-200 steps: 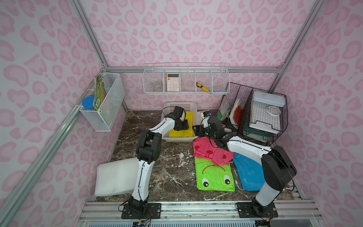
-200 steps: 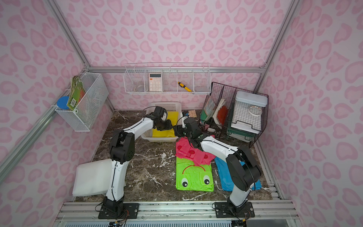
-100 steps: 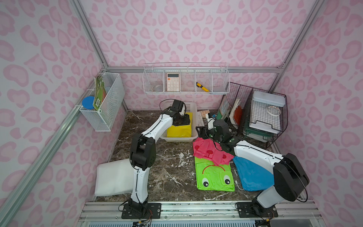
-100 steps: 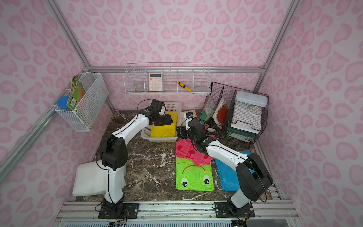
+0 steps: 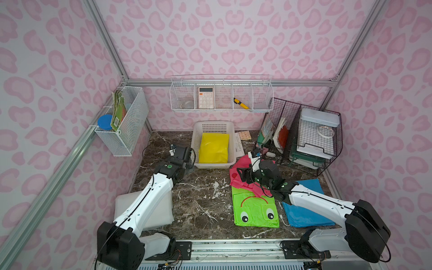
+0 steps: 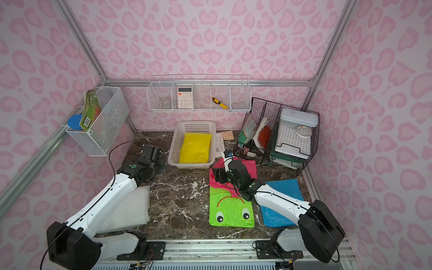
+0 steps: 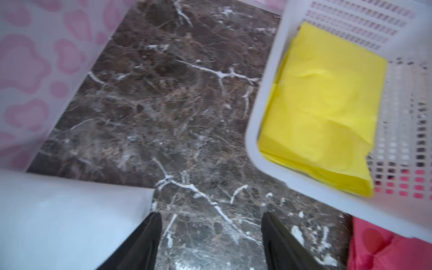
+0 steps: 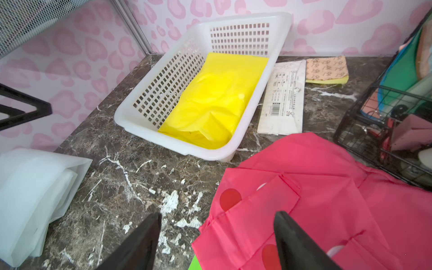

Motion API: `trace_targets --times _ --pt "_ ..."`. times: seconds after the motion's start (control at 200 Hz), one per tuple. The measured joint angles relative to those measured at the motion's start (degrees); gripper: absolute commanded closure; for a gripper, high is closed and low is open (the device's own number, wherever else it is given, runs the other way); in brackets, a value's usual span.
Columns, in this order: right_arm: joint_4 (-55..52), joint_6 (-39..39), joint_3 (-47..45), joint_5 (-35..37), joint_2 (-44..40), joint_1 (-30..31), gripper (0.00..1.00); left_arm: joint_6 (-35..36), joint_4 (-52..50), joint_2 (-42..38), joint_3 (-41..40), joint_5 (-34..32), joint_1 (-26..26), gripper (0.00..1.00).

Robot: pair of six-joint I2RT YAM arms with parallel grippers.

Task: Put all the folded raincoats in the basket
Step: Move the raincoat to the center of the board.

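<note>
Folded raincoat (image 5: 214, 147) lies in the basket (image 5: 214, 165), centre frame. Left gripper (image 7: 210, 215) is raised beside it and right gripper (image 8: 218, 214) is over the pink raincoat (image 8: 327, 187), both spread, empty. Left fingers are hard to make out in both top views.

This is a staged robot test booth, a lab mock-up rather than a lived-in room. The walls (image 5: 233, 35) are pink-blotched panels set in a bare aluminium frame (image 5: 224, 82). The left arm (image 5: 149, 198) and the right arm (image 5: 315, 202) are bolted to a metal rail (image 5: 233, 247). A marble-look tabletop (image 5: 205, 187) lies under the left gripper (image 7: 210, 214) and the right gripper (image 8: 218, 213). High beyond both grippers, a wire shelf (image 5: 224, 98) holds a calculator (image 5: 206, 97). Near the right gripper, on its outer side, stands a black wire rack (image 5: 292, 112).
</note>
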Motion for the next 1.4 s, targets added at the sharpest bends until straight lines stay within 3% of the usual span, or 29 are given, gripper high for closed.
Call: trace_targets --times 0.135,0.265,0.47,0.665,0.925,1.4 --pt "0.17 1.01 -2.14 0.17 -0.35 1.75 0.22 -3.26 -1.31 -6.78 -7.61 -3.87 5.55 0.28" --pt "-0.2 1.22 -2.54 0.39 -0.48 3.69 0.21 -5.62 -1.51 -8.07 -10.73 -4.02 11.28 0.29" --pt "-0.61 1.64 -3.78 1.9 -2.99 5.79 0.21 -7.45 1.79 -3.58 -16.5 5.29 22.47 0.29" --pt "-1.16 2.64 -6.23 3.28 -5.92 5.92 0.21 -7.85 5.14 0.26 -19.43 12.35 25.88 0.29" --pt "-2.78 2.67 -6.82 5.97 -9.38 5.97 0.21 -7.43 10.45 7.56 -20.79 18.97 20.96 0.29" --pt "-3.08 2.23 -7.5 10.14 -11.3 5.81 0.2 -13.99 14.8 5.44 -23.23 17.27 -4.55 0.29"
